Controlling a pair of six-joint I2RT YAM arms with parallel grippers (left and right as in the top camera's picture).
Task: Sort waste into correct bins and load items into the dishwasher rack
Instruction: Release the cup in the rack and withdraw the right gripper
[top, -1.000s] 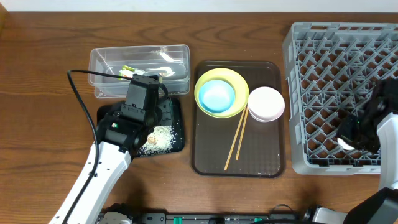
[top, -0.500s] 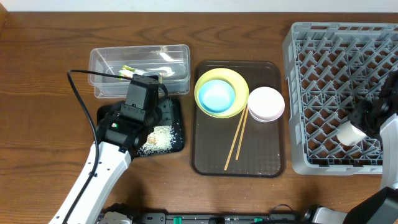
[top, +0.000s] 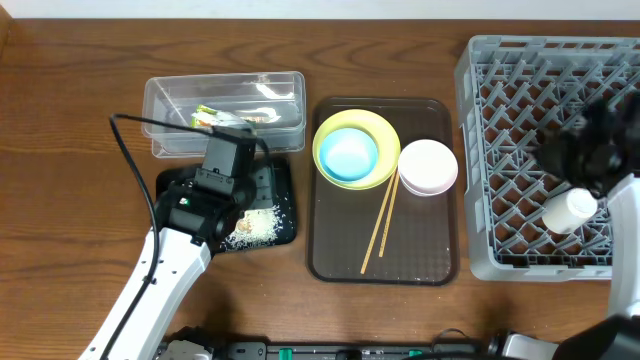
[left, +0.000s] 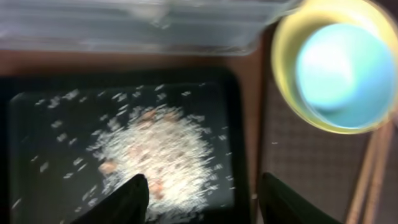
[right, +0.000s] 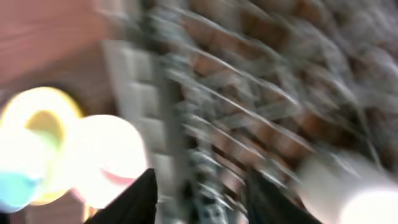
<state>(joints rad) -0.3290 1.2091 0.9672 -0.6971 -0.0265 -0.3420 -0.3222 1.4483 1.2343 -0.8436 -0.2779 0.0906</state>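
My right gripper (right: 202, 196) hung open and empty over the rack (top: 500, 45), with the cup (top: 570, 210) lying in it just beside. The pink bowl (top: 428, 166) sat on the brown tray (top: 420, 240) to its left, nearest this arm. The left gripper (left: 205, 200), open and empty, hovered over the rice (left: 158, 146).

Your right end effector (right: 200, 196) has let go of the small white cup (top: 571, 210), which now lies uncovered among the pegs of the dishwasher rack (top: 500, 70), and it has drawn back from the cup toward the rack's middle, fingers apart.
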